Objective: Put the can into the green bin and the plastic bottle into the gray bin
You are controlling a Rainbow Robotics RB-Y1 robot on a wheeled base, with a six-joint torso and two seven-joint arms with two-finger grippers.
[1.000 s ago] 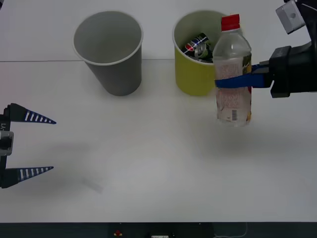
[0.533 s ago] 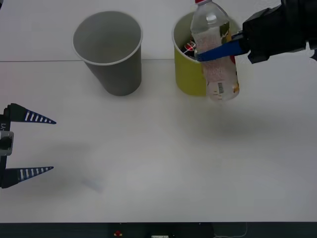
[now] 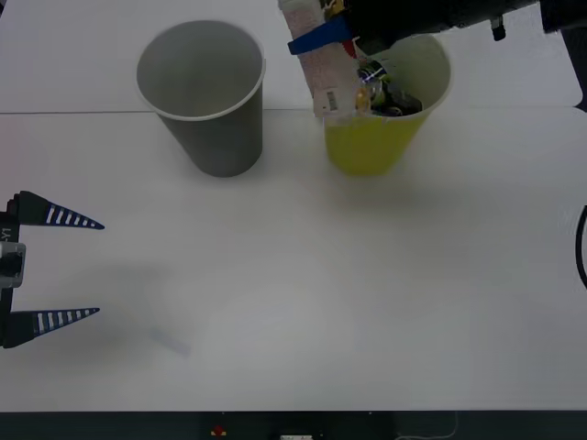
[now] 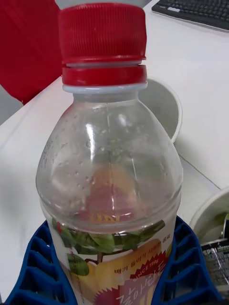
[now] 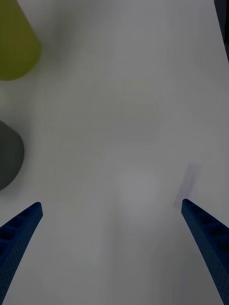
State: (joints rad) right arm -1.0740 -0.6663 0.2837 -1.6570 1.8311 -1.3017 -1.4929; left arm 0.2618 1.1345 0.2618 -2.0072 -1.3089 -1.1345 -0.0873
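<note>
1. The right tool (image 3: 323, 38) has its blue ribbed fingers (image 4: 183, 271) clamped round the small clear plastic bottle with a red screw cap (image 4: 109, 190), holding it off the white worktop (image 3: 321, 293).
2. In the front view the bottle (image 3: 319, 78) hangs tilted between the two bins, over the near rim of the large yellow-green tapered bin (image 3: 376, 142).
3. A crushed dark can (image 3: 381, 87) lies inside that bin.
4. The large gray tapered bin (image 3: 206, 96) stands beside it, to the left.
5. The left tool (image 3: 50, 268) is parked at the worktop's left edge, fingers (image 5: 21, 226) spread wide, gripping nothing.
</note>
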